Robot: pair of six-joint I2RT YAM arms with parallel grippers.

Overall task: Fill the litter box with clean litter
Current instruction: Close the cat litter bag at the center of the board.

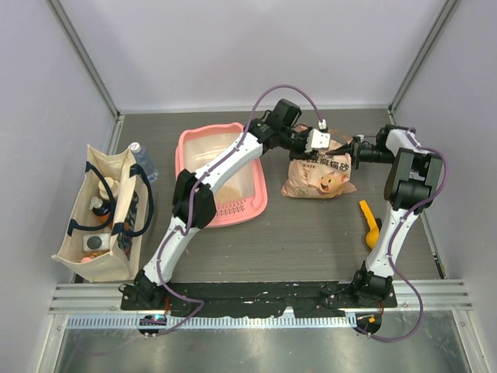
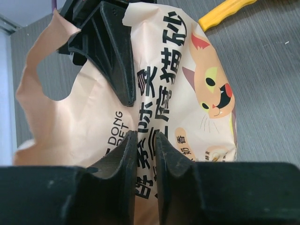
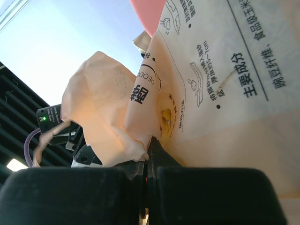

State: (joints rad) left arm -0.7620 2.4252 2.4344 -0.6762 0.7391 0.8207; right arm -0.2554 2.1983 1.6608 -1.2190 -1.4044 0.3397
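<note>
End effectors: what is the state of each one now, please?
Left end effector: closed on the bag.
Right end effector: closed on the bag.

White arms (image 1: pixel 229 159) with black joints (image 1: pixel 194 203), purple cables (image 1: pixel 289 86), black hands (image 2: pixel 145 136).

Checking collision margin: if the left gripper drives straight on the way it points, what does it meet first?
The peach bag, already pinched between the jaws of the left gripper. Just beyond it, the right gripper clamps the same bag, likely next in line; the gap between them is unclear.
</note>
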